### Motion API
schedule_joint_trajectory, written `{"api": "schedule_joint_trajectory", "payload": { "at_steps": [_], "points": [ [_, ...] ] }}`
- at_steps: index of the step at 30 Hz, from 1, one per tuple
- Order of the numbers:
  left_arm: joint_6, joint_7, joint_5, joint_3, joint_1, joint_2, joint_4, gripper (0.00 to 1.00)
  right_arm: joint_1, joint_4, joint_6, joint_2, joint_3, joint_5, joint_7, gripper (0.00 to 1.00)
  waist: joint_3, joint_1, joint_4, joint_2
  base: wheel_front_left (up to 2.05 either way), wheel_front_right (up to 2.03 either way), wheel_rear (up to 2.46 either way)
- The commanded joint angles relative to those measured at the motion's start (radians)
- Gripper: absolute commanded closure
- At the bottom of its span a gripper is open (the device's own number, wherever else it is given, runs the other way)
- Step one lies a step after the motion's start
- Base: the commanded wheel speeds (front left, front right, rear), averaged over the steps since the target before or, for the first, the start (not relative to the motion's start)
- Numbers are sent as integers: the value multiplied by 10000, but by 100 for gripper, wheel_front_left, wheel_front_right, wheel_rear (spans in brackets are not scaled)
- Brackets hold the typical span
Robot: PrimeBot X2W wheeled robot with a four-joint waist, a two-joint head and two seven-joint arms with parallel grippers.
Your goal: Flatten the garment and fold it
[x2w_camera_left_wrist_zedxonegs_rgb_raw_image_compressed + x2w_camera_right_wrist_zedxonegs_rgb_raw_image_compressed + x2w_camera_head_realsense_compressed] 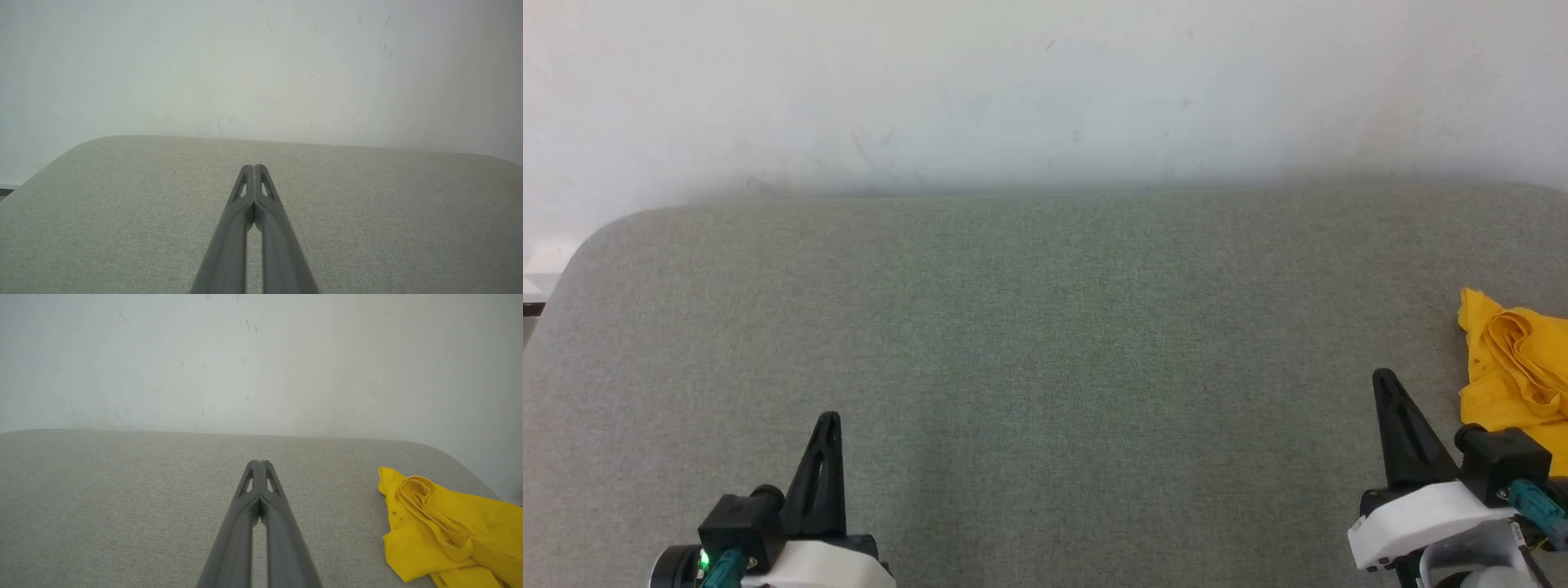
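The garment (1519,359) is a crumpled bright-yellow heap at the right edge of the grey padded table (1045,327); its tiger print is hidden in the folds. In the right wrist view the garment (445,531) lies to the right of my fingers, apart from them. My right gripper (1384,384) is shut and empty, its tips just left of the cloth; its tips (258,463) meet over bare fabric. My left gripper (829,420) stands shut and empty at the lower left, far from the garment, tips (254,167) pressed together.
A pale wall (1045,90) rises directly behind the table's far edge. The table's rounded far-left corner (605,233) drops off to a floor strip. The grey surface between the two grippers is bare fabric.
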Motion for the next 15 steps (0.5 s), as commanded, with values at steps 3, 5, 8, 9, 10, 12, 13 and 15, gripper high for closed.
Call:
{"api": "schedule_joint_trajectory", "payload": {
  "at_steps": [3, 5, 8, 9, 10, 12, 13, 15],
  "points": [
    [-74, 107, 227, 73, -268, -60, 46, 100, -101, -108, -9, 16, 81, -101, 85, 100, -14, 0, 19, 0, 0, 0, 0],
    [-82, 148, 262, 82, -298, -68, 59, 100, -105, -132, -9, 17, 102, -116, 124, 100, -22, 0, 29, 0, 0, 0, 0],
    [-94, 210, 314, 95, -342, -79, 80, 100, -111, -168, -10, 17, 133, -140, 184, 100, -34, 0, 45, 0, 0, 0, 0],
    [-98, 230, 332, 99, -357, -83, 87, 100, -113, -179, -10, 18, 144, -148, 203, 100, -38, 0, 50, 0, 0, 0, 0],
    [-102, 250, 349, 103, -372, -86, 93, 100, -115, -191, -10, 18, 154, -155, 223, 100, -42, 0, 56, 0, 0, 0, 0],
    [-110, 291, 384, 112, -402, -94, 107, 100, -119, -215, -10, 19, 175, -171, 263, 100, -50, 0, 66, 0, 0, 0, 0],
    [-114, 312, 401, 116, -416, -98, 114, 100, -121, -227, -11, 19, 185, -179, 282, 100, -54, 0, 71, 0, 0, 0, 0],
    [-122, 353, 436, 125, -446, -105, 127, 100, -125, -250, -11, 20, 206, -195, 322, 100, -62, 0, 82, 0, 0, 0, 0]
  ]
}}
